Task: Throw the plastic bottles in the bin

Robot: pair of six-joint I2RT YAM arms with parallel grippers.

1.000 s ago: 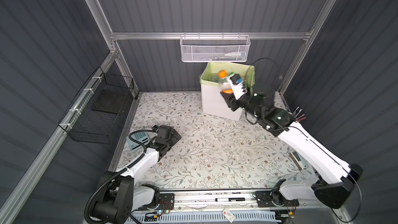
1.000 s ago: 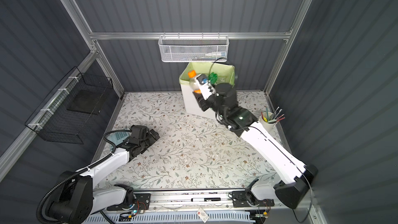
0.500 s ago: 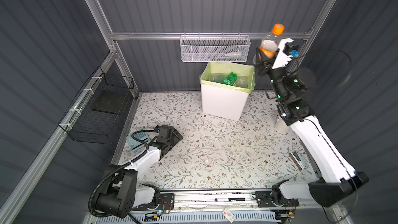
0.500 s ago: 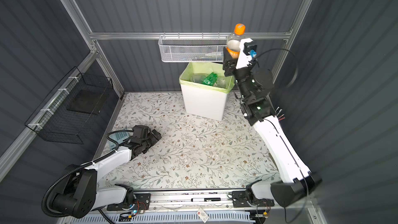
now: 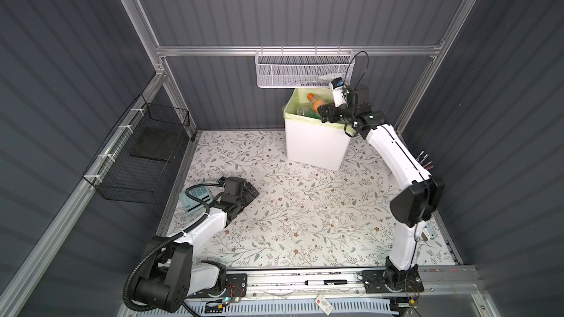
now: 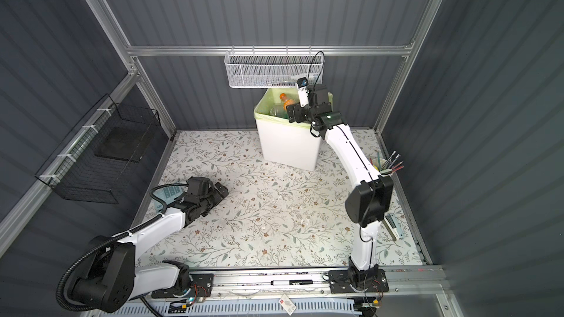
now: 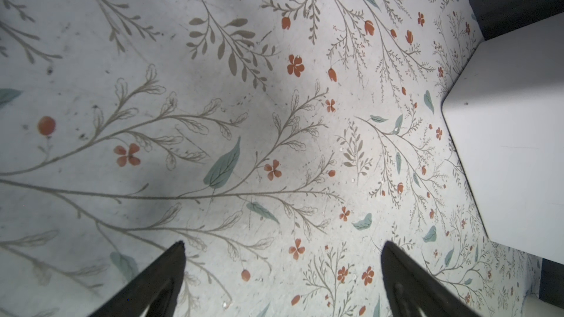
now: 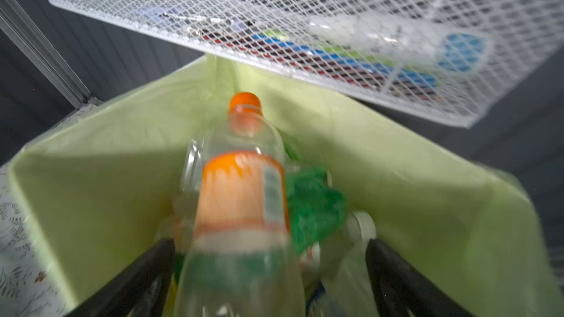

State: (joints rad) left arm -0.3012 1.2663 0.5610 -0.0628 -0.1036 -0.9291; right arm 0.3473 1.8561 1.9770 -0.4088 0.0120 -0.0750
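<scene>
- Hanging over the near rim of the bin [image 5: 314, 144], the right gripper [image 8: 268, 242] has its jaws spread wide, wider than the orange-capped bottle [image 8: 244, 190] lying between them, so nothing looks gripped.
- That bottle sits over the bin's open mouth in both top views, cap toward the far wall. It is smeared in the right wrist view, so I cannot tell whether it is falling or already resting on the heap.
- Below it lie other plastic bottles, a green bottle [image 8: 314, 205] among them, piled fairly high. Landing on that heap, the orange-capped bottle may bounce or roll back over the rim onto the table [image 5: 290, 208].
- A finger could clip the bottle's base if the arm pulls back before it is clear, flicking it out.
- The white mesh basket [image 5: 302, 71] hangs just above the bin's far side, with the cable [image 5: 363, 62] looping close beside it. A lift straight up could strike the basket or snag the cable.
- The right arm [image 5: 387, 144] crosses the bin's near corner. A low retreat might catch the pale green liner [image 8: 91, 196] or shove the bin.
- The left gripper [image 7: 283, 243] is wide and empty, low over the table and well apart from the bin. No bottle shows on the table, so little work seems left.
</scene>
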